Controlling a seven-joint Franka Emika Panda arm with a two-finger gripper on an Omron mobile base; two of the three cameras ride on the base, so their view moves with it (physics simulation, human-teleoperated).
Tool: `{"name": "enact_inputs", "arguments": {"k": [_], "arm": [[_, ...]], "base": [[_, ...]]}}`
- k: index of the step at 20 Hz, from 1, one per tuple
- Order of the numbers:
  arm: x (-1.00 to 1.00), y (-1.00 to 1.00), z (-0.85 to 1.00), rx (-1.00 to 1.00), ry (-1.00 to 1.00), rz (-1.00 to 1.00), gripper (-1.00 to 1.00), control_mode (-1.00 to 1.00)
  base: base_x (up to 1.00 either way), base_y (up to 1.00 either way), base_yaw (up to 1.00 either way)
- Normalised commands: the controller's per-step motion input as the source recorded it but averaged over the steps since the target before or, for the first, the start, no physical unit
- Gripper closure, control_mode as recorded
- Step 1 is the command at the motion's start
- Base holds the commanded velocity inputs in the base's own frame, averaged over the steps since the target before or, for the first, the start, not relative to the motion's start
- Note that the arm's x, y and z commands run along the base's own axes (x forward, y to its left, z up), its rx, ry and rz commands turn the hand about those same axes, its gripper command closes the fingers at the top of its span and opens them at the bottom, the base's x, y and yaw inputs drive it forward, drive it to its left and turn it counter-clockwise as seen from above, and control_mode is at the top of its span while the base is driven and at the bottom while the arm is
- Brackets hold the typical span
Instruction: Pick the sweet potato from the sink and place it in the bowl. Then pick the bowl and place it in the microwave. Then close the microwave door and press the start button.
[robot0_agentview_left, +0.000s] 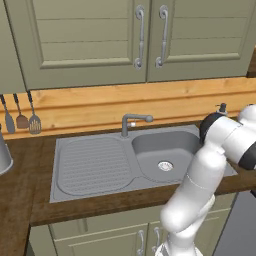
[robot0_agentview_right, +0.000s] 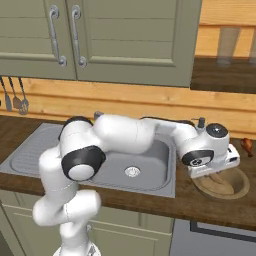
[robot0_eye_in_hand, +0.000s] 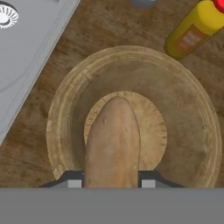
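While I hold the arm out to the right of the sink (robot0_agentview_right: 30, 150), the gripper (robot0_eye_in_hand: 111, 181) hangs over the bowl (robot0_eye_in_hand: 192, 131) with the potato (robot0_eye_in_hand: 113, 140) clamped between its fingers. In the hand view the potato is held roughly level over the middle of the bowl's floor, its tapered end well inside the rim. From the right base camera the hand hides most of the potato, so I can't be sure how high above the bowl it hangs; it may be near the floor or some way clear of it.

My worry is the release. If I let go from too high, the potato could bounce or roll up the smooth side and tip out onto the counter (robot0_agentview_right: 210, 205). It hangs roughly level, so it may roll as it lands, and I can't tell which way. A yellow bottle (robot0_eye_in_hand: 194, 28) lies just beyond the bowl's far rim; a sideways drift of the hand could knock it. The bowl sits close to the sink's edge, so a nudge while I lower might slide it. I'd ease down first, then let go.
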Motion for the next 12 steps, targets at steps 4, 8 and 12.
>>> {"name": "enact_inputs", "arguments": {"k": [4,8,12], "arm": [[0.02,-0.19,-0.4,-0.04,0.0,0.0,1.0,-1.0],[0.02,-0.19,-0.06,-0.01,0.0,0.0,-1.0,-1.0],[0.0,-0.05,0.0,0.0,0.0,0.0,-1.0,-1.0]], "base": [[0.0,0.0,0.0],[0.0,0.0,0.0],[0.0,0.0,0.0]]}}
